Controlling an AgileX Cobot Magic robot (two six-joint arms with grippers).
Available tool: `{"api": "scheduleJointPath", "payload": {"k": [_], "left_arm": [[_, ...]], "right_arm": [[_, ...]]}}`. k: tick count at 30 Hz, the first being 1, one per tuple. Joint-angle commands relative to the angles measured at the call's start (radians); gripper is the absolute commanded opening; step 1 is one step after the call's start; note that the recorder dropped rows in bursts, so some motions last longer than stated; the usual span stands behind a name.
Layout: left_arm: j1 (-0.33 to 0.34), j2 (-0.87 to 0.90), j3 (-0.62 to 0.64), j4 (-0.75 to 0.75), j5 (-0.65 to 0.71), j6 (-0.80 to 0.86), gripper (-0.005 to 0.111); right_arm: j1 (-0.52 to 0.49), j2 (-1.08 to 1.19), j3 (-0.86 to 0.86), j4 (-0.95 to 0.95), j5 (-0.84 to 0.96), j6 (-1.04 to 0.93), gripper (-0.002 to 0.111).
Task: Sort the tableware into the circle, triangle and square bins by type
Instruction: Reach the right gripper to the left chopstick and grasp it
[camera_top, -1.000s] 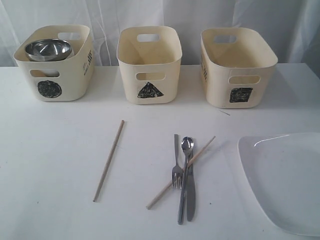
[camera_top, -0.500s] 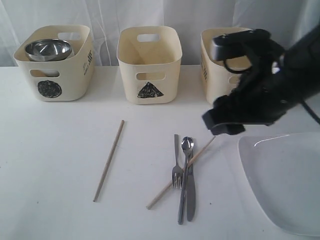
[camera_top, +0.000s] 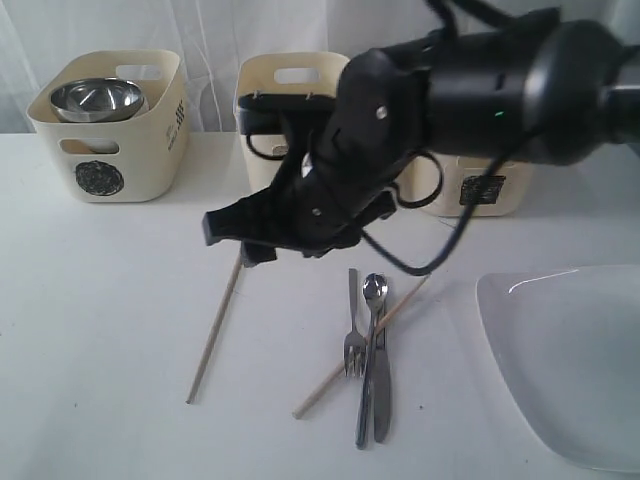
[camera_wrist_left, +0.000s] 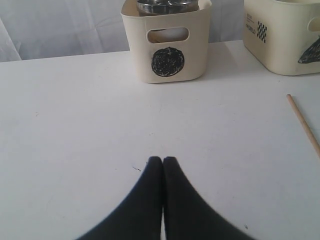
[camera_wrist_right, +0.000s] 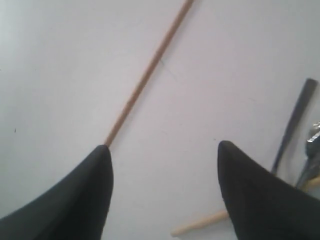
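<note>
My right gripper (camera_top: 240, 238) (camera_wrist_right: 164, 146) hangs open and empty above the table, over the far end of the left wooden chopstick (camera_top: 214, 335) (camera_wrist_right: 147, 75). That stick runs up to one fingertip (camera_wrist_right: 102, 150) in the right wrist view. The second chopstick (camera_top: 335, 380) (camera_wrist_right: 200, 224) lies across the steel fork (camera_top: 353, 345), spoon (camera_top: 371, 300) and knife (camera_top: 381, 400). A large white plate (camera_top: 570, 360) sits at the right. The circle bin (camera_top: 105, 150) (camera_wrist_left: 167, 45) holds a steel bowl (camera_top: 97, 97). My arm covers part of the triangle bin (camera_top: 275, 85) and square bin (camera_top: 480, 190). My left gripper (camera_wrist_left: 162, 159) is shut and empty, out of the exterior view.
White curtains hang behind the three bins. The right arm's bulk spans from the right edge to the table's middle, in front of the triangle bin. In the left wrist view, bare white table lies between the shut fingers and the circle bin.
The right arm came in from the right and swept left across the table, ending over the left chopstick with its jaws opened wide. The tableware and left gripper have not moved.
</note>
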Motion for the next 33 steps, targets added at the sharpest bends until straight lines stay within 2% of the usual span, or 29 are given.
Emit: {"api": "scheduleJointPath", "payload": {"k": [1,4,9,19,33], "left_arm": [[-0.004,-0.005,0.004,-0.006,-0.001,0.0,0.0],[-0.004,-0.005,0.004,-0.006,-0.001,0.0,0.0],[-0.004,-0.005,0.004,-0.006,-0.001,0.0,0.0],[-0.004,-0.005,0.004,-0.006,-0.001,0.0,0.0],[-0.004,-0.005,0.004,-0.006,-0.001,0.0,0.0]], "right_arm": [[0.056,0.122,-0.086,-0.014,0.003,0.081,0.058],[0.085,0.194,-0.141,-0.036,-0.004,0.195,0.058],[0.114,0.277,-0.229,-0.072,-0.016,0.266,0.058],[0.121,0.405,-0.31,-0.221,0.021,0.462,0.056],[0.121,0.464,-0.312,-0.236,-0.012,0.473,0.056]]}}
